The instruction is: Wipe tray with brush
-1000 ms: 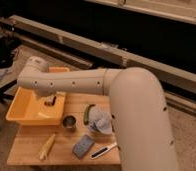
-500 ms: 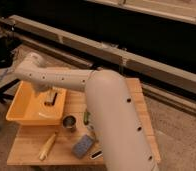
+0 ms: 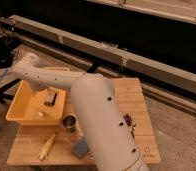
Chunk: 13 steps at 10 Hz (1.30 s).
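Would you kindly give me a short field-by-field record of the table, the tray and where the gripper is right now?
tray: yellow-orange tub on the table's left end as seen
brush: small wooden block lying inside the tray, near its right wall
gripper: over the tray, open, not seen holding anything
table: wooden, arm reaching across it
in front of tray: metal cup, sponge, yellow object

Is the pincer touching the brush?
Cannot tell. In the camera view the pincer is over the tray that holds the brush; neither contact nor gap shows plainly.
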Motion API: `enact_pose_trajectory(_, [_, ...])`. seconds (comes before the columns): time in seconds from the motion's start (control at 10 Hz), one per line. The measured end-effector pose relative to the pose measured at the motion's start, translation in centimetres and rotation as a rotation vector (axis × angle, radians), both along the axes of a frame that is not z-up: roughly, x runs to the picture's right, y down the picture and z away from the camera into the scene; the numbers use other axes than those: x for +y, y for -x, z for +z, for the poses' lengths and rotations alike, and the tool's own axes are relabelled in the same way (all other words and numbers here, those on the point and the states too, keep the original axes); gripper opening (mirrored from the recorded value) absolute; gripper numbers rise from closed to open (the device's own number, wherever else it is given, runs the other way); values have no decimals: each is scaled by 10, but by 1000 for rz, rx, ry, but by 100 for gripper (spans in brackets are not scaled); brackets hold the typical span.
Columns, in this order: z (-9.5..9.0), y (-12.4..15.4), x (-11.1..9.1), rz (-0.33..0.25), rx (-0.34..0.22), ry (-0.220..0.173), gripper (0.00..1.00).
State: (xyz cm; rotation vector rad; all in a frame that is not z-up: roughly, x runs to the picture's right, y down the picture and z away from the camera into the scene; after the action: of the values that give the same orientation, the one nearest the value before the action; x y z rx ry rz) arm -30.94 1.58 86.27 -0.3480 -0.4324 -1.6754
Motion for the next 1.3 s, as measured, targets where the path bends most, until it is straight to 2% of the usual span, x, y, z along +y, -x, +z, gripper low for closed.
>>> enact_pose_trajectory(0.4, [33, 4, 5, 21, 33, 10, 80])
enact_pose_trajectory(0.7, [57, 7, 9, 60, 55, 10, 80])
enact_pose_trajectory(1.1, [78, 3, 17, 131, 96, -8, 80])
enact_pose_trajectory(1.3, [84, 2, 21, 157, 97, -13, 78])
